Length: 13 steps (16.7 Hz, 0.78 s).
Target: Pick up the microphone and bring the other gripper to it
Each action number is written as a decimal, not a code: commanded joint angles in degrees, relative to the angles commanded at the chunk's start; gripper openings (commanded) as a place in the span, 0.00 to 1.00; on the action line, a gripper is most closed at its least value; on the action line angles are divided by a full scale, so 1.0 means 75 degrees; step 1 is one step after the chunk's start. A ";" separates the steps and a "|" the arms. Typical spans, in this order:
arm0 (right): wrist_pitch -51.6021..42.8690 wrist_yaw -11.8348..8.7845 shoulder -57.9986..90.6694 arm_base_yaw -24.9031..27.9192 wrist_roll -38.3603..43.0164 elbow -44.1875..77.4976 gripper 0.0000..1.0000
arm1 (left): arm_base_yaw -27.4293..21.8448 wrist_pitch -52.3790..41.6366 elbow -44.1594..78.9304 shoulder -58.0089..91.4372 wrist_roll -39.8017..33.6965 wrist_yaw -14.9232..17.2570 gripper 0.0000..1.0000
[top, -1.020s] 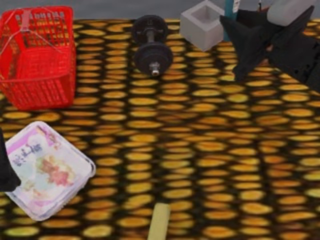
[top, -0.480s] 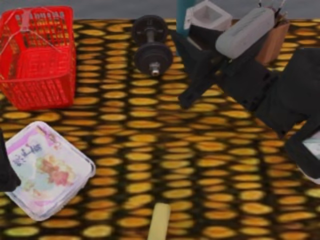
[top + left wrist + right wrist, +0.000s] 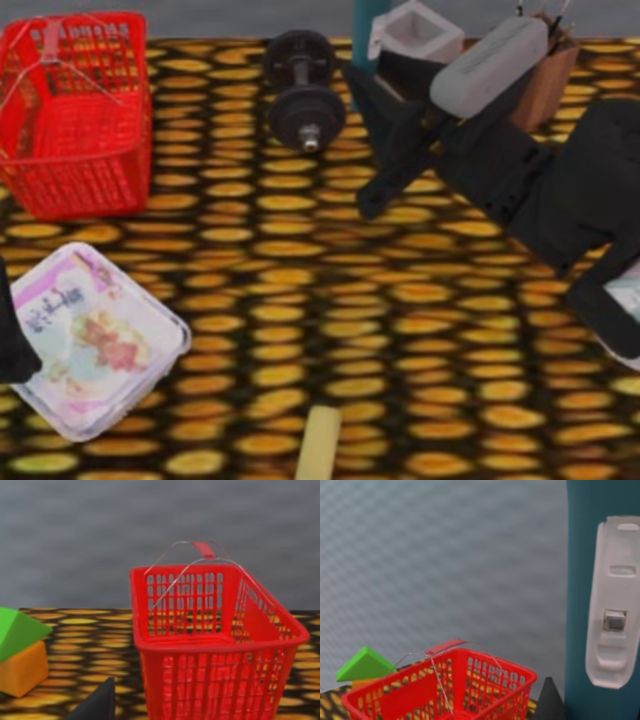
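Note:
The teal microphone [image 3: 368, 18] stands upright at the back edge of the table, left of the grey box. Only its handle shows there; its head is out of view. My right gripper [image 3: 375, 115] reaches in from the right and is shut on it, held above the table. In the right wrist view the teal handle [image 3: 580, 580] fills the side, with its white mark [image 3: 612, 605], and one dark fingertip [image 3: 549, 700] sits beside it. My left gripper [image 3: 8, 340] is parked at the table's left edge, open, one fingertip [image 3: 102, 700] showing.
A red basket [image 3: 75, 110] stands at the back left, a black dumbbell [image 3: 305, 90] at the back middle, and a grey box [image 3: 420, 30] and a brown box [image 3: 548, 85] behind the right arm. A white lidded container [image 3: 90, 340] lies front left, a pale yellow stick [image 3: 318, 445] at the front edge.
My right arm swung left along the back of the table, carrying the microphone from right of the grey box to its left. It has held still for the last half second. The left arm has not moved.

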 joint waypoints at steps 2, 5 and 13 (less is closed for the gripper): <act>0.0000 0.0000 0.0000 0.0000 0.0000 0.0000 0.00 | 0.0000 0.0000 0.0000 0.0000 0.0000 0.0000 1.00; 0.0000 0.0000 0.0000 0.0000 0.0000 0.0000 0.00 | -0.0099 0.0122 0.0211 0.0264 0.0032 0.0207 1.00; 0.0000 0.0000 0.0000 0.0000 0.0000 0.0000 0.00 | -0.1133 0.1487 0.2593 0.4228 0.0393 0.2484 1.00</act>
